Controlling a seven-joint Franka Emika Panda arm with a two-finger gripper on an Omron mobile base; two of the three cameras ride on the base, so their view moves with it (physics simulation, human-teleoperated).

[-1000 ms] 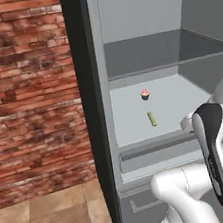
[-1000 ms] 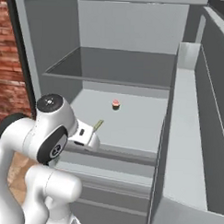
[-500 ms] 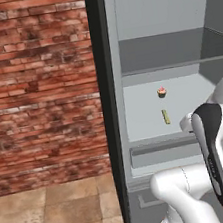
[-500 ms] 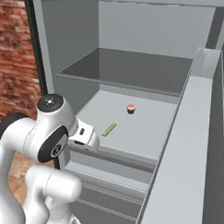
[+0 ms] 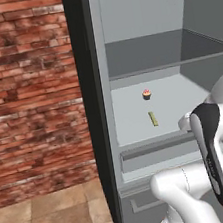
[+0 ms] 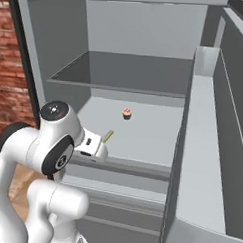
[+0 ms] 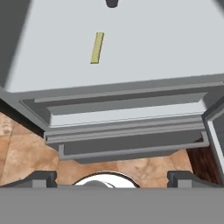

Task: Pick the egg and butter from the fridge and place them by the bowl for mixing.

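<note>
Brown stone-tile floor [image 7: 26,148] below the pincer, red brick wall [image 5: 30,95] off to its left in the left base view. Straight ahead, the fridge [image 5: 144,43] standing open, light grey inside, dark outer side toward the brick. Pincer [image 7: 111,178] held out in front of the fridge, short of the lower shelf's front lip and above the floor; fingertips [image 7: 43,178] set wide apart at the bottom of the hand view, nothing between them. On the lower shelf [image 6: 153,135], beyond the pincer: the butter [image 7: 97,47], a thin pale-yellow stick lying flat and a little to the left of centre, and farther back a small pink-topped cupcake [image 6: 127,113], apart from the butter. Upper shelf [image 6: 125,73] bare in what shows. Drawer [image 7: 127,131] shut beneath the lower shelf, nearest to the pincer. Open fridge door [image 6: 207,162] along the right, close beside the arm. Free space over the shelf between the butter and the front edge. Egg and bowl not made out.
</note>
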